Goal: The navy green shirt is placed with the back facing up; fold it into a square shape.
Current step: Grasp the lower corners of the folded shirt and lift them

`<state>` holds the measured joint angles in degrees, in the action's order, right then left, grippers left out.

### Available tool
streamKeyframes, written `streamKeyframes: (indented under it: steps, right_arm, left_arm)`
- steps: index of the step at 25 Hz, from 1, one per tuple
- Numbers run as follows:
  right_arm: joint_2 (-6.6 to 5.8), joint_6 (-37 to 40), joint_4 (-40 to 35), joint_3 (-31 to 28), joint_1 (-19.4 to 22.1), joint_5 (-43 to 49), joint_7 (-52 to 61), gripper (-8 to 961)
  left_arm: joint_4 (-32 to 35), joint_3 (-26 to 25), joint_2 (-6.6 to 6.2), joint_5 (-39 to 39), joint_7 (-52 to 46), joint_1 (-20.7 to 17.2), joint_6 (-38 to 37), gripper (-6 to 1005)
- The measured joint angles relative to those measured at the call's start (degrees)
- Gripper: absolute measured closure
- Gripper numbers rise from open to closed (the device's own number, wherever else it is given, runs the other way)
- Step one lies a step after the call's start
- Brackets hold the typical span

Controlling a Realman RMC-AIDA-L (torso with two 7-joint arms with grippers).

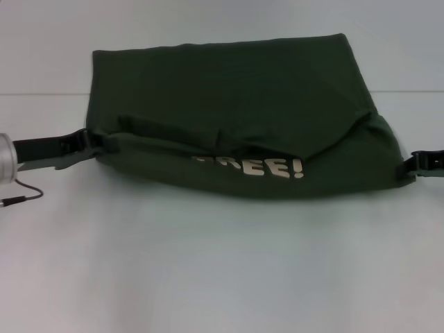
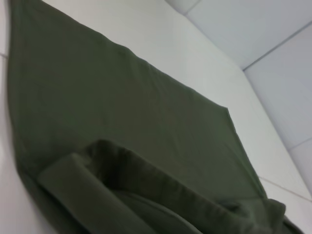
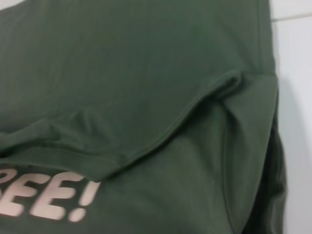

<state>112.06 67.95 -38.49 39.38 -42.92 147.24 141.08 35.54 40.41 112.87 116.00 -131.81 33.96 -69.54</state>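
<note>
Across the white tabletop (image 1: 208, 263) lies the navy green shirt (image 1: 236, 104), partly folded, pale lettering showing along its near edge. Left hand (image 1: 94, 142) is clamped on the shirt's left edge; right hand (image 1: 409, 165) is clamped on its right corner.

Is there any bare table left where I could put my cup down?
Yes: the wide strip of white table in front of the navy green shirt, and a narrower band behind it. The shirt's two ends are crowded, with the left pincer and right pincer at its edges.
</note>
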Motion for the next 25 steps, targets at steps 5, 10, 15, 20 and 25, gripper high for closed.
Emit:
streamKeyframes:
  steps: [5,10,15,20,25]
  right_arm:
    - [-0.55,2.43,-3.39,-0.45,3.34,-2.4,0.2,921]
    - [-0.76,3.36,-3.61,-0.79,4.22,-3.6,-0.07,920]
    - [-0.85,6.56,-3.84,-0.91,4.51,-4.08,-0.33,919]
    - [-1.23,17.7,-7.35,-2.01,7.17,-4.15,-0.52,919]
    - [0.0,29.01,-13.91,-2.38,11.29,-4.17,-0.46,918]
  left_arm:
    - [0.05,-0.38,-1.72,2.64,-1.47,-0.05,-0.68,894]
    - [-0.11,-0.38,-1.97,3.71,-1.59,-0.04,-0.26,888]
    - [0.77,0.0,-1.71,4.17,-0.79,-0.78,-3.36,882]
    - [4.17,-0.19,-2.02,5.73,1.01,-3.5,-15.45,876]
    - [7.8,-0.51,-2.2,10.39,0.18,-5.38,-26.47,870]
